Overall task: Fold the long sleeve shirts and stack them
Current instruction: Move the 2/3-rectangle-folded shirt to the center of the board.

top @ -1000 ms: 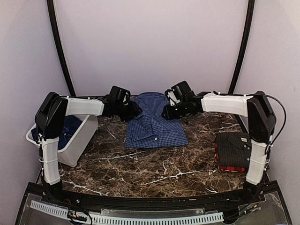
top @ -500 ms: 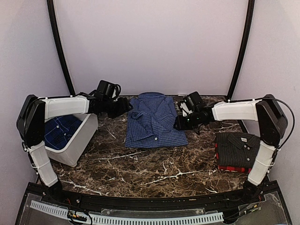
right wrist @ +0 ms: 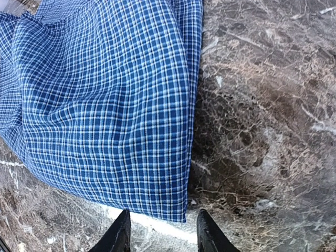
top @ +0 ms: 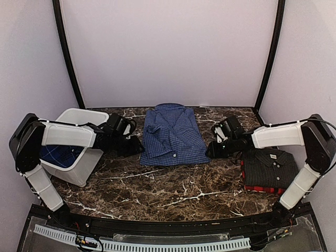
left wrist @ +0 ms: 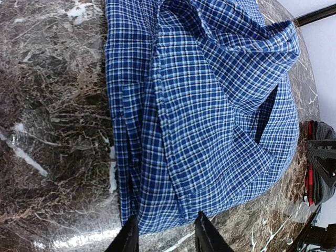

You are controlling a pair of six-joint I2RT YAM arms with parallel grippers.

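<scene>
A folded blue-and-white check shirt (top: 172,135) lies at the middle back of the table, collar away from me; it also shows in the left wrist view (left wrist: 205,115) and the right wrist view (right wrist: 105,105). My left gripper (top: 135,148) is open and empty by its front left corner (left wrist: 165,236). My right gripper (top: 211,151) is open and empty by its front right corner (right wrist: 163,233). A folded black pinstripe shirt (top: 268,165) lies on a red-and-black plaid shirt (top: 257,188) at the right. Another blue check shirt (top: 55,155) lies in the bin.
A white plastic bin (top: 79,168) stands tilted at the left edge of the dark marble table (top: 173,191). Black frame posts rise at the back corners. The right arm's forearm passes over the stack's back edge.
Both grippers have let go of the blue check shirt and drawn back toward me along its sides, from near the collar to its front corners. The shirt lies still.
</scene>
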